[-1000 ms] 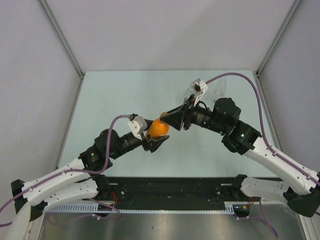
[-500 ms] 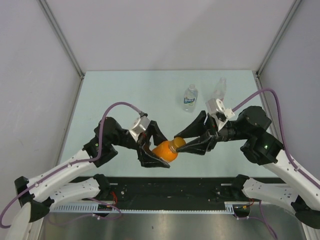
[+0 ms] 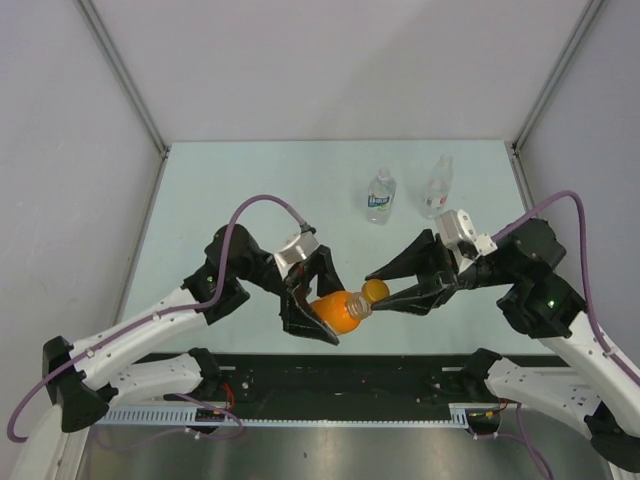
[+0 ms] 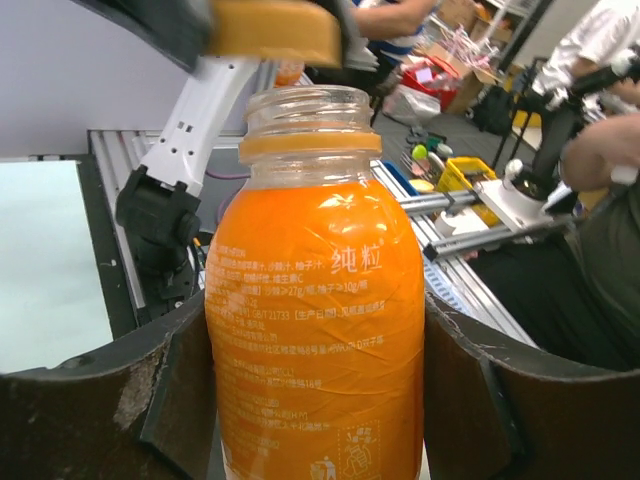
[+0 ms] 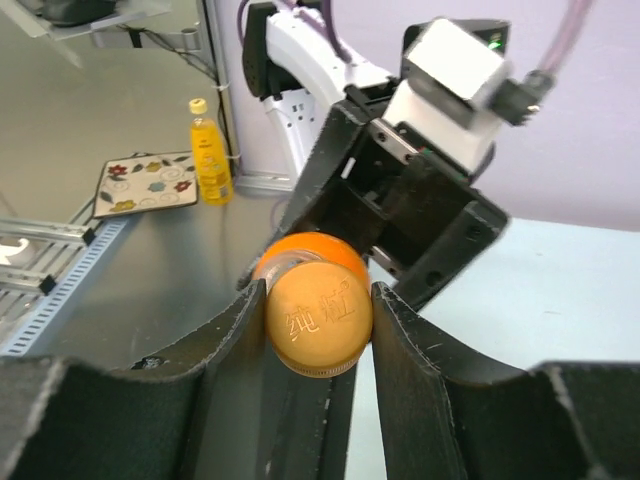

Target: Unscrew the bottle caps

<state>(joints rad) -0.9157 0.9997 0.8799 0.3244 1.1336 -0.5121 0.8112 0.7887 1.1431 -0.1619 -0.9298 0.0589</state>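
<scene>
Two arms meet low in the middle of the top view, elbows bent outward, wrists turned toward each other over the near edge of the pale green table (image 3: 220,200). The left gripper (image 3: 318,308) comes in from the left and clamps the body of the orange bottle (image 3: 335,310), which is lifted off the table and tilted, neck pointing up-right. The right gripper (image 3: 378,290) comes in from the right, its jaws pinched narrow on the orange cap (image 3: 375,291).

The left wrist view shows the black fingers (image 4: 100,400) pressed against both sides of the bottle, the mouth of the bottle open, and the cap at the top of the frame clear of the neck, just beyond it. The bottle's label carries white characters "纯粒"; the finer print below is too small to read.

From the right wrist view the cap fills the centre between the two pads (image 5: 220,340), and its top is embossed with the same "纯粒".

At the upper centre of the top view stand, upright on the table, a clear bottle with a blue label (image 3: 380,197) and, just right of it, a slim clear bottle with a reddish label (image 3: 436,188), both capped; their writing cannot be read.
</scene>
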